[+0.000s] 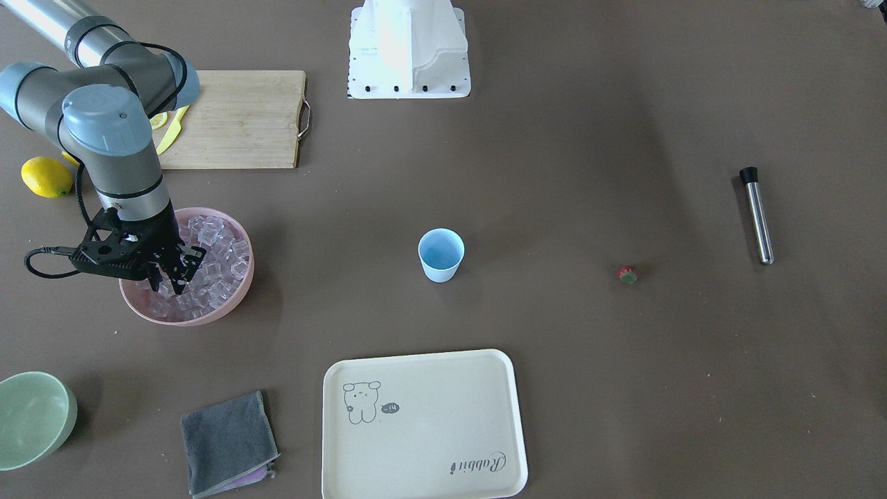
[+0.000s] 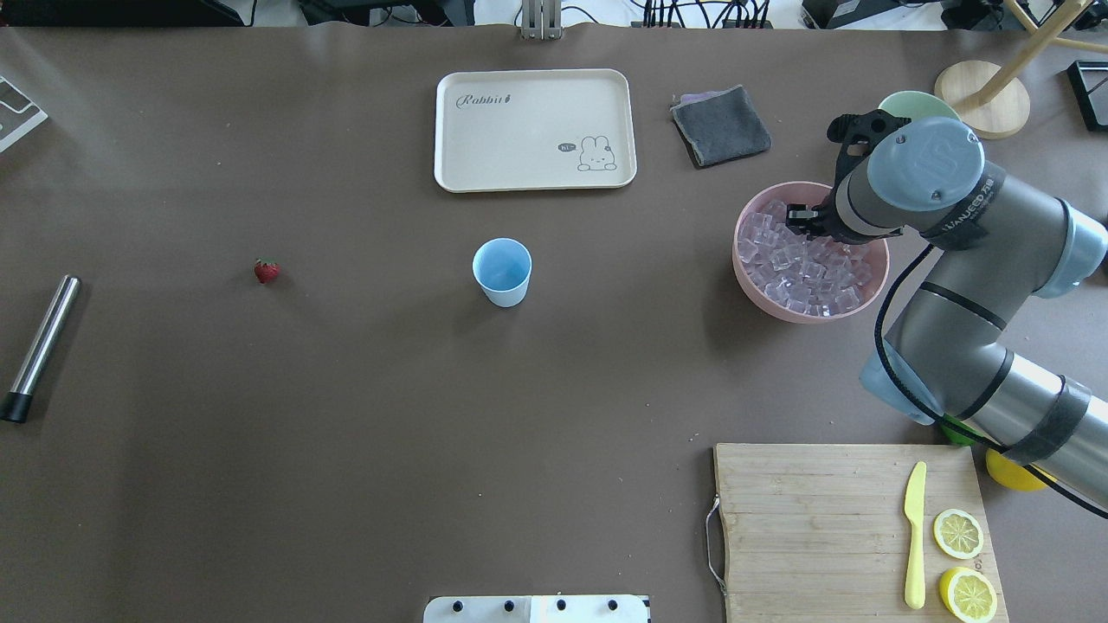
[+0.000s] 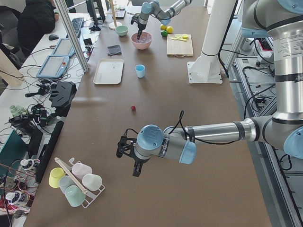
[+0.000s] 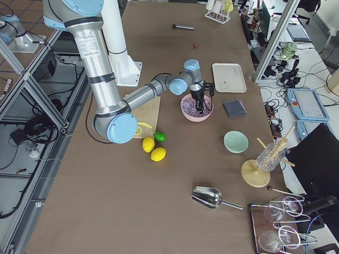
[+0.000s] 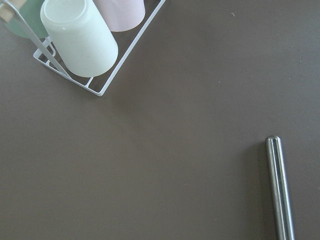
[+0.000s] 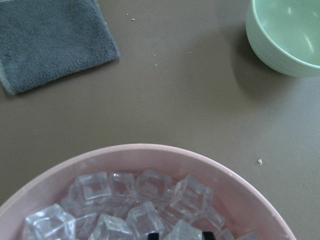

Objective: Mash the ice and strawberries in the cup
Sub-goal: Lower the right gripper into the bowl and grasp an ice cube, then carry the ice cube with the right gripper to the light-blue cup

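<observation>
Overhead exterior: I count one cup [image 2: 502, 270], one strawberry [image 2: 267, 271], many ice cubes [image 2: 801, 275] around right gripper [image 2: 803, 218]; grip unreadable there, likewise on left gripper [image 3: 135, 169].

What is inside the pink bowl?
The pink bowl holds a heap of ice, and the right gripper reaches down among the cubes. The bowl's bottom is covered by ice; whether the gripper holds a cube cannot be seen.
</observation>
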`<control>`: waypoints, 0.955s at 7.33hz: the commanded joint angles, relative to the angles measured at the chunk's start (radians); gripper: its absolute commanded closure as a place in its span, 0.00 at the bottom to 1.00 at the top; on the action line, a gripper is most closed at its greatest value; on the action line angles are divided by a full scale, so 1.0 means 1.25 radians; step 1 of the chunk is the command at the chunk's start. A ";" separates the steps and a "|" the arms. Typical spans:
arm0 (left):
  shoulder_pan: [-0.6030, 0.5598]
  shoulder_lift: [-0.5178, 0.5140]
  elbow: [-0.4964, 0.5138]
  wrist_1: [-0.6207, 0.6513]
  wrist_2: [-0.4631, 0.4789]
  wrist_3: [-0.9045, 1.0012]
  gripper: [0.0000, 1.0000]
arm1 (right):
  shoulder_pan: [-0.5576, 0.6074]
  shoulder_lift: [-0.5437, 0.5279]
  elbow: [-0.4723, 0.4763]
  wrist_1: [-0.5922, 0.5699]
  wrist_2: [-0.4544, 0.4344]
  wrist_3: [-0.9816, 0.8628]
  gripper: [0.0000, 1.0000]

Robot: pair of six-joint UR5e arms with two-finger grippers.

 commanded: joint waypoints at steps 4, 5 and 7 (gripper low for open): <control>0.000 0.001 0.007 0.000 0.000 0.001 0.02 | 0.029 0.008 0.026 -0.006 0.021 -0.045 0.87; 0.000 0.001 0.007 0.000 0.000 0.001 0.02 | 0.052 0.035 0.036 -0.004 0.089 -0.033 0.87; 0.000 -0.001 0.011 0.000 0.000 -0.001 0.02 | 0.056 0.104 0.047 -0.006 0.161 0.086 0.86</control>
